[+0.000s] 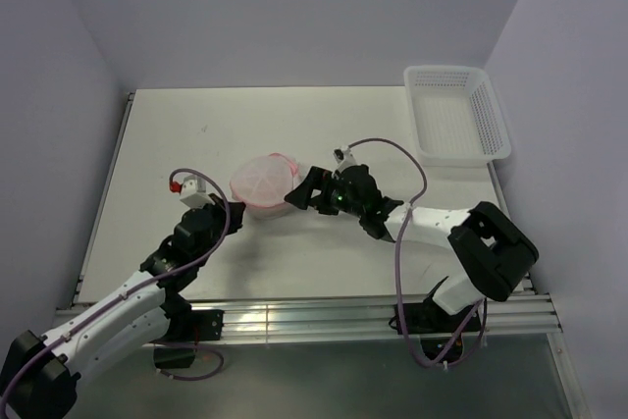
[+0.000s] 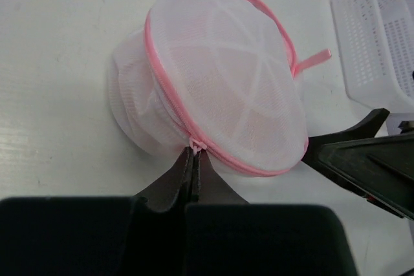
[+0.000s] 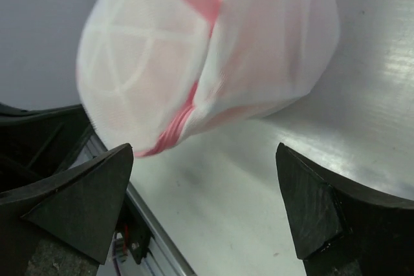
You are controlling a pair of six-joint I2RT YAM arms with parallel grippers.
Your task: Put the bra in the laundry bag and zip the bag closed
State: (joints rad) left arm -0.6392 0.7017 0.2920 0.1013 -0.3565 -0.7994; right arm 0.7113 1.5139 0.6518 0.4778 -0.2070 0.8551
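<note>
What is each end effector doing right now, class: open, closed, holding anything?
Left end effector: closed on the zipper pull of the laundry bag.
Right end effector: open, holding nothing, beside the laundry bag.

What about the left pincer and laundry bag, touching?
Touching. Left wrist view shows the left pincer shut on the zipper pull of the laundry bag.

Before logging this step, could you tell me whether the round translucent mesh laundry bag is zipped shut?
Shut where visible: the laundry bag shows no gap along its pink zipper on the near rim; far side hidden.
</note>
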